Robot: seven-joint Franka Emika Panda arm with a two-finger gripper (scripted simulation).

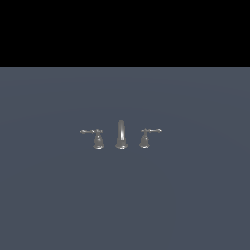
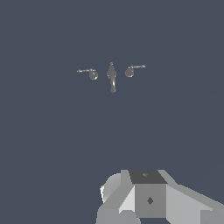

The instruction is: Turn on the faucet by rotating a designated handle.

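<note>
I read the exterior view from its left to its right. First comes the handle (image 1: 93,133) I have to turn: a thin lever reaching out toward that view's left from a small bell base, standing on the bare grey counter (image 1: 49,205). Just beside it rises the arched spout (image 1: 121,133), and beyond that the twin handle (image 1: 148,132) with its lever pointing the other way. Together they make up the faucet (image 1: 121,136).

The arm does not show there at all. In the wrist view only a grey block of the pincer (image 2: 148,199) body shows, well apart from the set, so I cannot tell how wide it stands or whether it holds anything.

My judgement: approach has barely begun. I'd line up over the lever's outer end, not the base, come down clear of the spout, then push sideways in an arc.
</note>
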